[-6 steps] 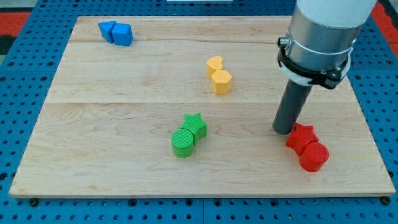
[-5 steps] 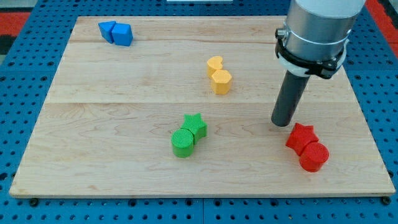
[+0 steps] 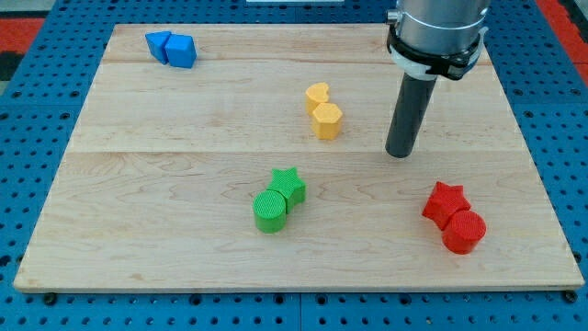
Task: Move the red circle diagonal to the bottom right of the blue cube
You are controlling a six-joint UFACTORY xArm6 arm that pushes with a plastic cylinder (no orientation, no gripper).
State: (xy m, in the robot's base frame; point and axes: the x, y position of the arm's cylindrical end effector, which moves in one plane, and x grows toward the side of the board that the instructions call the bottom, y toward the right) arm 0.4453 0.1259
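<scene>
Here my tip (image 3: 399, 154) stands on bare board (image 3: 184, 165), right of the yellow blocks (image 3: 322, 111), touching nothing (no gripper, no writing visible). The red circle (image 3: 463, 232) touches the red star (image 3: 446, 203) near the view's bottom right; the blue cube (image 3: 181, 51) sits top left.

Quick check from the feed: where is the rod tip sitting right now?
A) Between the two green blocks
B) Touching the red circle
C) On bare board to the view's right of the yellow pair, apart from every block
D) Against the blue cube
C: my tip rests on open wood to the view's right of the yellow blocks, well up and left of the red circle and red star.
</scene>
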